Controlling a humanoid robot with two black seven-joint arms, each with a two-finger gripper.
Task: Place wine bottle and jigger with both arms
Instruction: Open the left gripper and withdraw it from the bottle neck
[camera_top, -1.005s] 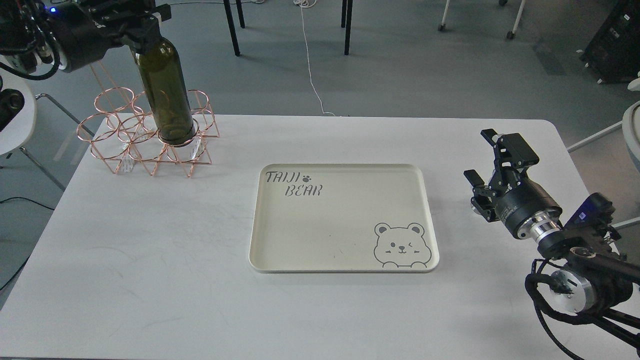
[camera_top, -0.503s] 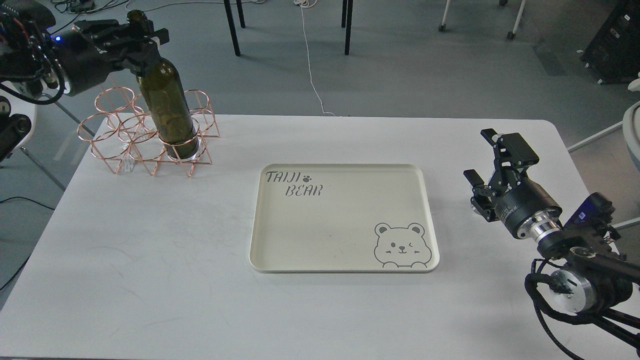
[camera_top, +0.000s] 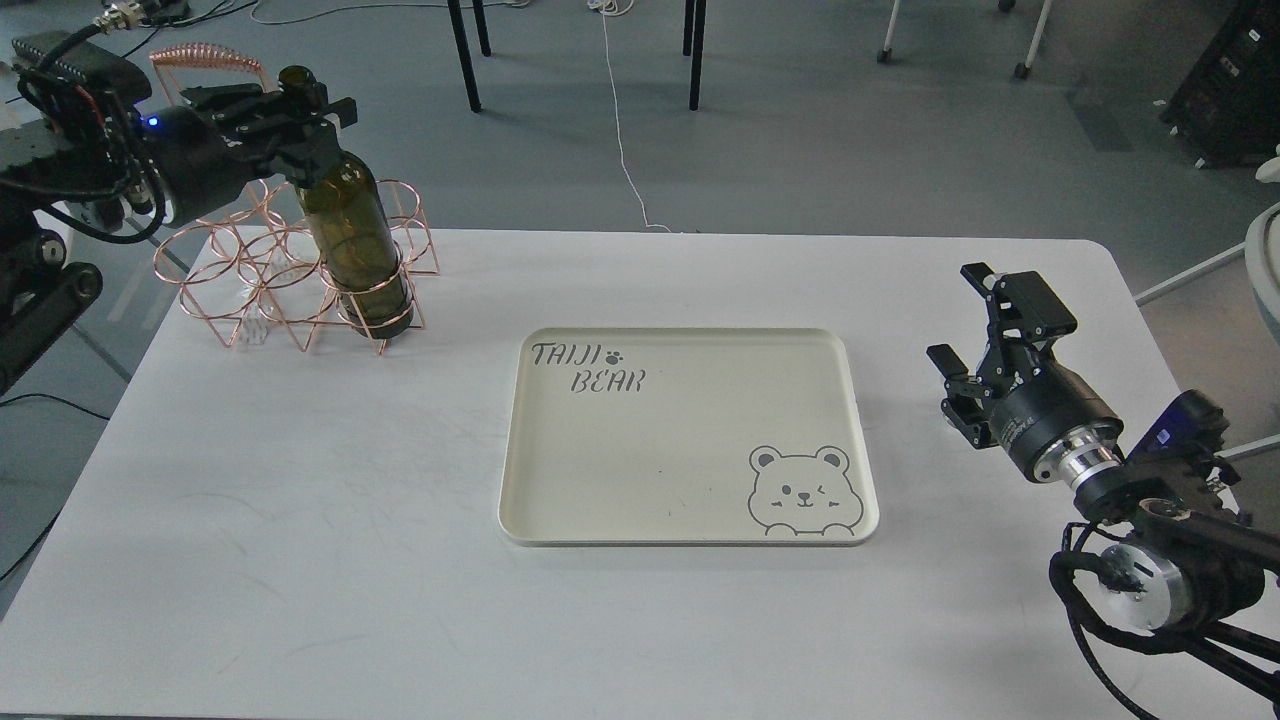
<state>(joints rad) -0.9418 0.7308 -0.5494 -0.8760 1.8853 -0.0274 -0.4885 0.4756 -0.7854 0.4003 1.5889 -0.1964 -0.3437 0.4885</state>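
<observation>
The dark olive-green wine bottle (camera_top: 362, 235) stands in the front right ring of a copper wire rack (camera_top: 262, 285) at the table's far left. It leans slightly to the left at the top. My left gripper (camera_top: 298, 112) comes in from the left and is shut on the bottle's neck just below the mouth. My right gripper (camera_top: 957, 312) is open and empty, low over the table to the right of the tray. The jigger is not in view.
A cream tray (camera_top: 688, 520) printed with a bear and "TAIJI BEAR" lies at the table's middle. The white table (camera_top: 300, 560) ends close behind the rack. Chair legs and a white cable are on the floor beyond.
My left gripper has come down with the bottle, and the bottle's base has sunk into the rack's front right ring. The right arm has barely moved.
</observation>
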